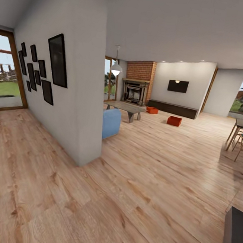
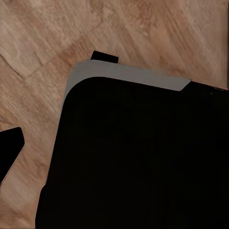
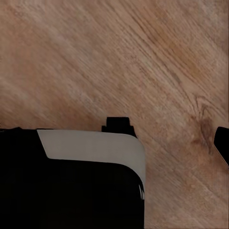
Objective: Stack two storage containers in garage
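Both orange-red rectangular plastic storage bins sit way off at the far end of the living room, on the light wood plank floor (image 1: 150, 169). One bin (image 1: 152, 110) is just past the grey low coffee table (image 1: 125, 107), near the brick fireplace (image 1: 140, 82). The other bin (image 1: 174, 121) sits out in the open in front of the long dark TV cabinet (image 1: 173, 108), its long axis running roughly left-right and a bit skewed. They're apart, not stacked. A white partition wall (image 1: 72, 75) with black frames is close by. Both wrist views show dark robot body over planks; can't tell how either set of jaws stands.
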Controlling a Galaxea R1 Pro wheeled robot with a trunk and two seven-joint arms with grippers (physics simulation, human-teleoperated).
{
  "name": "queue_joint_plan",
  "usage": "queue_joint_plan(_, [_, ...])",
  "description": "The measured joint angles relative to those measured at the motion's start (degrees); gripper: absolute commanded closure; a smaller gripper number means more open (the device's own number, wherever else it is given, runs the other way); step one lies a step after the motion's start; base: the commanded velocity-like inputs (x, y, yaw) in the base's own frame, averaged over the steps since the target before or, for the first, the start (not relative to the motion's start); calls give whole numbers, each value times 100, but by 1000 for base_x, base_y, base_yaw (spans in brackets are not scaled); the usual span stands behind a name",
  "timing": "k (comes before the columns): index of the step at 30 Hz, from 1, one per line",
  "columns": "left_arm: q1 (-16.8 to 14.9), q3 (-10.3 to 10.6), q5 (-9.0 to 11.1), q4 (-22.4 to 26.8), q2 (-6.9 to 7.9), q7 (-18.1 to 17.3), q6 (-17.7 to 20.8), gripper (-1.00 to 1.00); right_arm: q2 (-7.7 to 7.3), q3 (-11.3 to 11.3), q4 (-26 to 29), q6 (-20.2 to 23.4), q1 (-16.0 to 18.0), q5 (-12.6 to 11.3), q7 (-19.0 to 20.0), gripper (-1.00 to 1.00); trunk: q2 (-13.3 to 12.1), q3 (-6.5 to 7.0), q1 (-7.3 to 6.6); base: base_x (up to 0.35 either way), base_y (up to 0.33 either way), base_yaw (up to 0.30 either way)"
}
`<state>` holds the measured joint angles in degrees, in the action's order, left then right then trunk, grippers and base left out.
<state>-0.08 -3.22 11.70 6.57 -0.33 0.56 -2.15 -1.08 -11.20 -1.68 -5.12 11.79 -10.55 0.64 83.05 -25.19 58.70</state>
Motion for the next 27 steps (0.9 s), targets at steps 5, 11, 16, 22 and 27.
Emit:
queue_joint_plan(5, [0,0,-2,1,0,0,0,-100,8,8,0,1,-1,1,5,-100,0,0,0,325,0,-215])
queue_joint_plan(11, [0,0,-2,1,-2,0,0,-100,10,9,1,-1,-1,-1,4,-100,0,0,0,325,0,-249])
queue_joint_plan(16, [0,0,-2,1,-8,0,0,-100,8,10,1,-1,-1,-2,6,-100,0,0,0,325,0,-257])
queue_joint_plan(22, [0,0,-2,1,-14,0,-7,-100,13,9,1,-7,-1,1,2,-100,0,0,0,324,0,-259])
queue_joint_plan(27, [0,0,-2,1,-21,0,-8,-100,23,9,1,-13,-1,9,11,-100,0,0,0,324,0,-270])
